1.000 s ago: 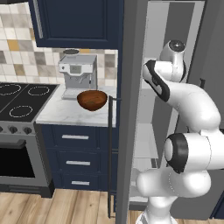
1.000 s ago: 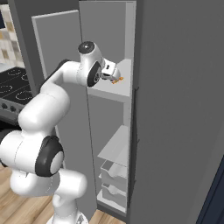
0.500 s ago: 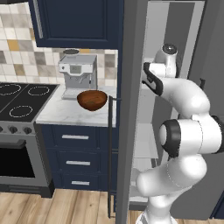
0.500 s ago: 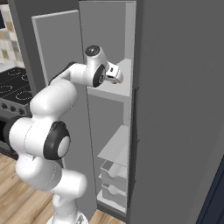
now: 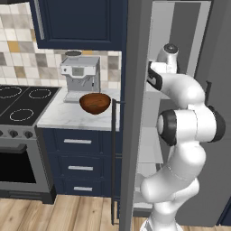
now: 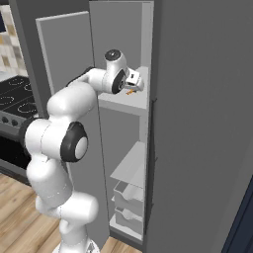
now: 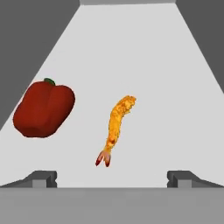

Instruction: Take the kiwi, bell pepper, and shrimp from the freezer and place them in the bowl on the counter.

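Wide-open hand (image 7: 112,177) over the freezer (image 6: 136,101) shelf, shrimp (image 7: 115,129) beyond fingertips, pepper (image 7: 43,108) beside it.

On the white freezer shelf (image 7: 175,109), the curved orange shrimp (image 7: 116,129) lies ahead of the wide-spread dark fingertips (image 7: 41,178) with bare room around it, the glossy red bell pepper (image 7: 43,108) crowding one side.

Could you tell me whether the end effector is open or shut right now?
Open. In the hand view the end effector has its fingertips far apart, with the shrimp lying untouched ahead of them.
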